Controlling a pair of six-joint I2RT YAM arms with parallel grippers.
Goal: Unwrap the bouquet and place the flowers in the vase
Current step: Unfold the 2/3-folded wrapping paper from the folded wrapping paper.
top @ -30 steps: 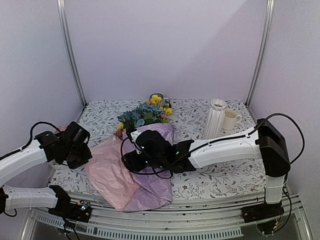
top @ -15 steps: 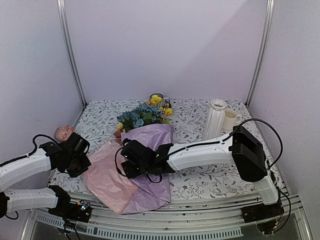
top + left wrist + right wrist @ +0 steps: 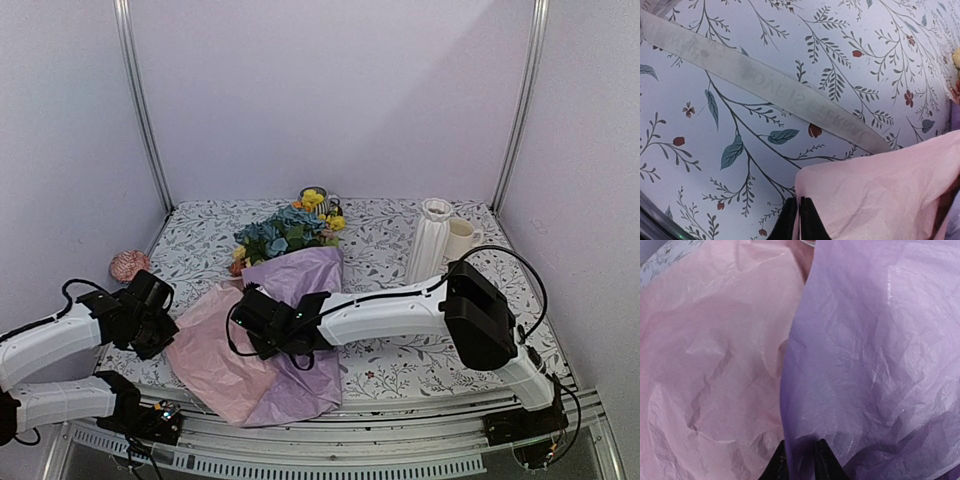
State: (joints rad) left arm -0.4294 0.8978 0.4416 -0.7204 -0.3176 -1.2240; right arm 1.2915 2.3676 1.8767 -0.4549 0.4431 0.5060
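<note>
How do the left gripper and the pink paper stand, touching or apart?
Touching: the left wrist view shows the left gripper pinching the pink paper at its edge.

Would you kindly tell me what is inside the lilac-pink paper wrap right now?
Blue, yellow and orange flower heads poke out at the far end of the paper. Their stems are hidden under the lilac fold.
</note>
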